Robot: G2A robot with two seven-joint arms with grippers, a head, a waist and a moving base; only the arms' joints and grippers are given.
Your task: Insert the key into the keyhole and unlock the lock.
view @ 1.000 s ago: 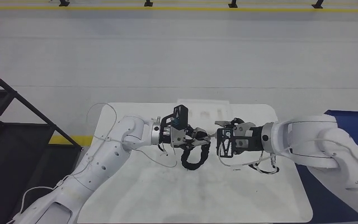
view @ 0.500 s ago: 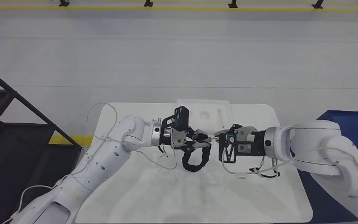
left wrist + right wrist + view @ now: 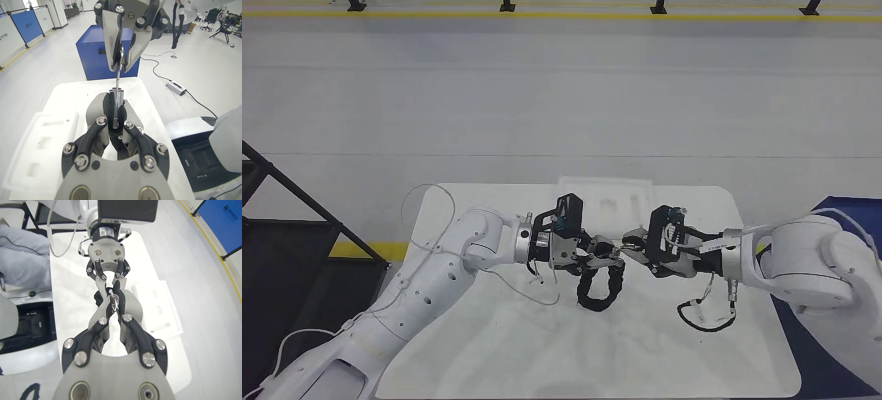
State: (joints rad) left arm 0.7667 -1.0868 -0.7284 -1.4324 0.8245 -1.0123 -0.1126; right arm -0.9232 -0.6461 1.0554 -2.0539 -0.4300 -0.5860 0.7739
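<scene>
Left gripper: closed on the lock. Both fingers clamp its dark body, and the silver cylinder end stands clear beyond the fingertips.
Right gripper: closed on the key. The key's head is pinched between the fingertips and the blade points toward the left gripper.
Gripper positions: the two face each other tip to tip, held above the middle of the table.
Key: in line with the lock's cylinder. The blade tip meets the cylinder's end face, where the keyhole sits. Most of the blade is exposed between the two grippers. How far the tip has entered cannot be told.
Lock: held off the table surface. Its black cable loop hangs below the left gripper. Whether the loop touches the table cannot be told, nor whether the lock is fastened or released.
Table: white, with rounded corners.
Foam tray: white, with rectangular recesses. It lies at the table's far edge, behind the grippers and apart from them.
Blue cabinet: stands on the floor just beside the table, behind the right gripper as seen from the left wrist.
</scene>
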